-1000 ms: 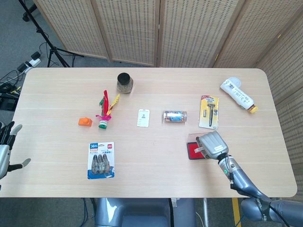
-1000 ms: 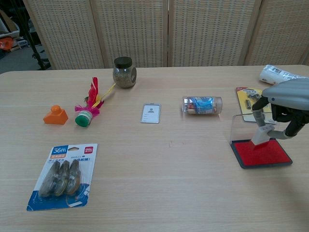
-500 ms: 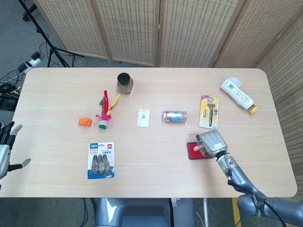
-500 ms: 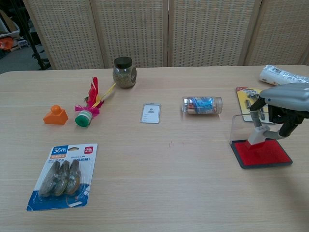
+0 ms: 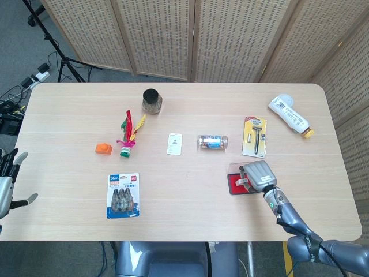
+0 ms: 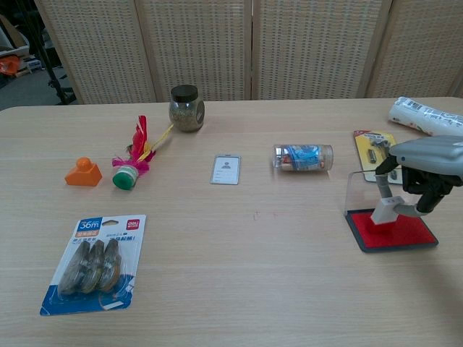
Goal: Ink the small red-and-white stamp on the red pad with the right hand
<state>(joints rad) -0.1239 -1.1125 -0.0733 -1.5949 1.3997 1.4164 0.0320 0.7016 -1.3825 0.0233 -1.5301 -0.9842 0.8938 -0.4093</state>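
Small stamp (image 6: 385, 210): pale body, tilted, its lower end touching the red pad (image 6: 394, 230) near the pad's left part, gripped from above by right hand (image 6: 427, 170). Pad: flat red square in dark frame w/ clear lid (image 6: 359, 191) standing upright at its back edge, on tabletop (image 6: 253, 275) at near-right. In head view the hand (image 5: 258, 175) hides most of the pad (image 5: 235, 183); stamp can be made out there.

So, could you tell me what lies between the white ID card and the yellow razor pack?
A clear cylindrical tube lying on its side, seen in the chest view between the white ID card and the yellow razor pack.
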